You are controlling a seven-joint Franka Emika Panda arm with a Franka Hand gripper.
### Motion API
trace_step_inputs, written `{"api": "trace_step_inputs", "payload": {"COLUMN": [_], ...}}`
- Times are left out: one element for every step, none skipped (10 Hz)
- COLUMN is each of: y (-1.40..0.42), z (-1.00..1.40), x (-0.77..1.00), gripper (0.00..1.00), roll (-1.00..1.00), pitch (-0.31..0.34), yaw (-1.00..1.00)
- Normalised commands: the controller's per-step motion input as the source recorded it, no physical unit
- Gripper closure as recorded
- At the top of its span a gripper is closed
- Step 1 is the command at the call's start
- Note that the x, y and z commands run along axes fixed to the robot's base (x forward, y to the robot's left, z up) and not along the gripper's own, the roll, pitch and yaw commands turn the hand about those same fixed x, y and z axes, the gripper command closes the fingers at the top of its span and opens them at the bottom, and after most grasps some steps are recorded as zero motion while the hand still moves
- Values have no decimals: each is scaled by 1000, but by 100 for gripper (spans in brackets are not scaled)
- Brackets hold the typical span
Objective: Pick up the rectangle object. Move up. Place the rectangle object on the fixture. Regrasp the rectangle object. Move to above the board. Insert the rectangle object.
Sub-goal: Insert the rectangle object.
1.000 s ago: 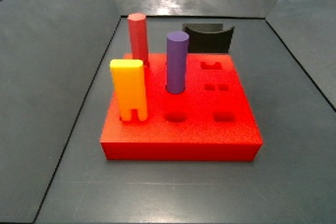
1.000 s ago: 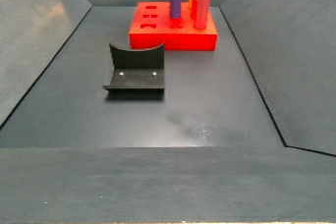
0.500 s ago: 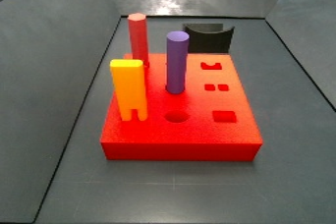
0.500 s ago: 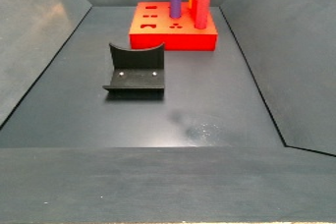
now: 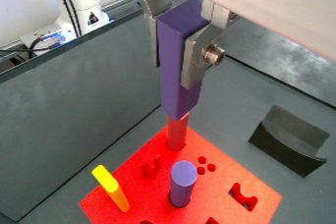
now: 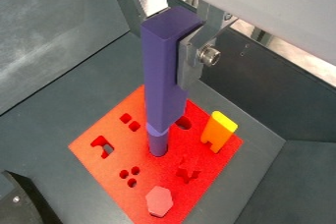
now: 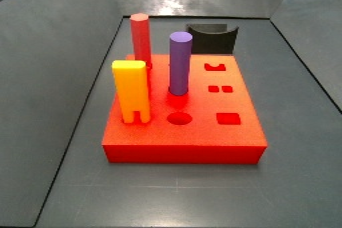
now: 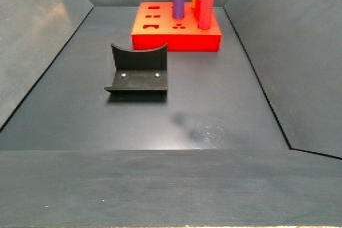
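Note:
In both wrist views my gripper (image 5: 178, 71) (image 6: 171, 66) is shut on the rectangle object (image 5: 180, 61) (image 6: 164, 71), a purple square-edged bar that hangs upright between the silver fingers (image 5: 199, 63), high over the red-orange board (image 5: 138, 179) (image 6: 157, 169). The bar's lower end points down at the board. The black fixture (image 5: 292, 135) (image 6: 20, 194) stands on the floor beside the board. In both side views the board (image 7: 187, 152) (image 8: 167, 40) and fixture (image 7: 211, 37) (image 8: 138, 72) show, while the gripper and the bar are out of frame.
Three pegs stand upright in the board: a round purple cylinder (image 7: 179, 62) (image 5: 184, 184), a yellow-orange peg (image 7: 130, 90) (image 6: 219, 130) and a red peg (image 7: 140, 37) (image 8: 207, 5). Sloped dark walls (image 8: 40, 62) ring the floor.

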Motion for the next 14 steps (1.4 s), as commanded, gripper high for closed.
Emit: {"api": "trace_step_inputs", "payload": {"y": [0, -91, -266, -209, -197, -183, -106, -51, -49, -37, -26, -17, -23, -140], "z": [0, -3, -3, -23, -80, -94, -94, -100, -86, -103, -106, -109, -71, -140], "x": [0, 0, 637, 529, 463, 391, 149, 0, 0, 0, 0, 0, 43, 826], "gripper": [100, 100, 100, 100, 100, 100, 100, 100, 100, 100, 100, 100, 100, 100], "roll": [-13, 0, 0, 0, 0, 0, 0, 0, 0, 0, 0, 0, 0, 0], "pitch": [0, 0, 0, 0, 0, 0, 0, 0, 0, 0, -1, -4, 0, -26], "yaw": [0, 0, -314, -489, -557, -629, -863, -1000, -1000, -1000, -1000, -1000, -997, -306]}}
